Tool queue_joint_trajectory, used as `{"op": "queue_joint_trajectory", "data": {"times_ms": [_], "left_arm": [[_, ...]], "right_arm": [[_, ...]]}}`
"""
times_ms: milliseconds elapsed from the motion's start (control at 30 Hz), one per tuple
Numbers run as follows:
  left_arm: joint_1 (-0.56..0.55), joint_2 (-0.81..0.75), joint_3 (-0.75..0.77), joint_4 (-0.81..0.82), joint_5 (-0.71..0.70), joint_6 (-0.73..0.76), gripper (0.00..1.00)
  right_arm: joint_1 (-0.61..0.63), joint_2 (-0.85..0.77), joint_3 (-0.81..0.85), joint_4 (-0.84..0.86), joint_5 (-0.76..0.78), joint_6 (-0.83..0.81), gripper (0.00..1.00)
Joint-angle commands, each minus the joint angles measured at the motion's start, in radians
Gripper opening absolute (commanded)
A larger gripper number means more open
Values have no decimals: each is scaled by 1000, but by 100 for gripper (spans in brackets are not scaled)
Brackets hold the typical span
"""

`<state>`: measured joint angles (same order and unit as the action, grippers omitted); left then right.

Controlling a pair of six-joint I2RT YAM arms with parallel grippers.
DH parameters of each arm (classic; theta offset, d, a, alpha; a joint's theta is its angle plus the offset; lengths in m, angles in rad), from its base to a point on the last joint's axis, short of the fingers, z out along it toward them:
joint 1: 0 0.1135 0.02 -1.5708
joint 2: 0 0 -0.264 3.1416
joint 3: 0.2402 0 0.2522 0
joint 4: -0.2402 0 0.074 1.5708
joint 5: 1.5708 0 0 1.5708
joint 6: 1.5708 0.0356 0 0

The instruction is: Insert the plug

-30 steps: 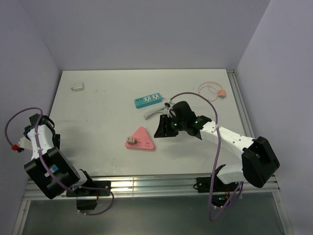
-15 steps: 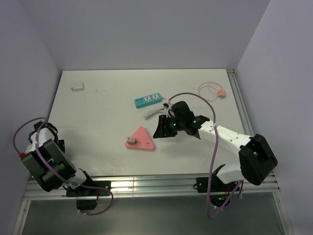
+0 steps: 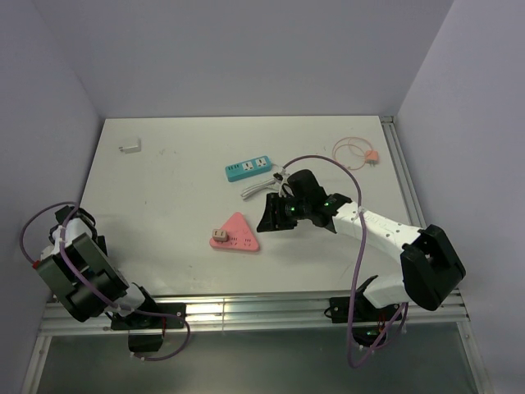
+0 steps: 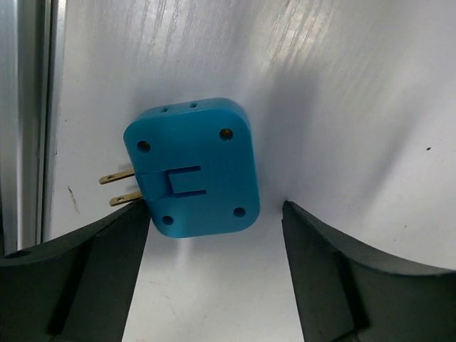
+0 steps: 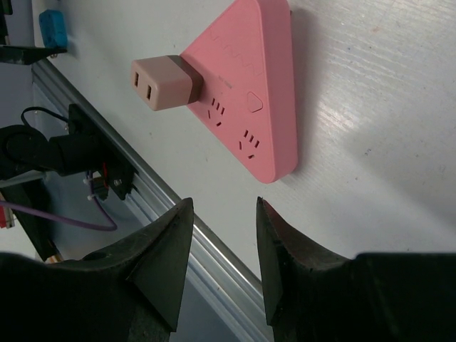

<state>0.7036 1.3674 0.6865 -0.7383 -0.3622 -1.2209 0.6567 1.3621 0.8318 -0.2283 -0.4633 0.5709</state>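
Lavender walls close in a white table (image 3: 164,189). From the top external camera, a pink power strip (image 3: 238,235), triangular in shape, lies toward the near edge at mid-width, with a beige adapter (image 3: 219,233) seated in its left corner. A teal power strip (image 3: 249,168) lies nearer the centre, its long axis running left to right. A small white block (image 3: 130,148) sits by the far-left corner and a coiled orange cable (image 3: 354,151) by the far-right corner. The right gripper (image 3: 271,215) hangs just right of the pink strip. The left arm (image 3: 78,279) is folded over the near-left corner, and it hides the plug from this camera.

In the left wrist view, the blue plug (image 4: 191,167) lies flat on the table, its screwed back face up. Its 2 brass prongs (image 4: 117,187) point sideways toward a metal rail (image 4: 28,107) at the table's edge, on a line running roughly from one finger to the other. The left gripper (image 4: 215,221) is spread wide, its fingertips flanking the plug's lower corners without clamping it.

In the right wrist view, the right gripper (image 5: 224,206) is parted and grasps nothing. It hovers over the table beside the pink strip. The adapter's 2 slots face up. The blue plug shows far off by the near-left corner.
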Motion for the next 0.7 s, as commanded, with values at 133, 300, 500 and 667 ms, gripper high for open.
{"op": "queue_joint_trajectory", "data": {"times_ms": [133, 300, 500, 667], "left_arm": [[7, -14, -35, -1, -3, -12, 66], [5, -71, -59, 16, 15, 32, 48], [-61, -155, -71, 1, 49, 23, 25], [-105, -176, -61, -3, 75, 43, 0]], "right_arm": [[4, -32, 9, 18, -3, -5, 48], [4, -43, 9, 3, 18, -2, 48], [4, -51, 23, -20, 40, 6, 48], [6, -51, 27, -26, 54, 15, 47]]}}
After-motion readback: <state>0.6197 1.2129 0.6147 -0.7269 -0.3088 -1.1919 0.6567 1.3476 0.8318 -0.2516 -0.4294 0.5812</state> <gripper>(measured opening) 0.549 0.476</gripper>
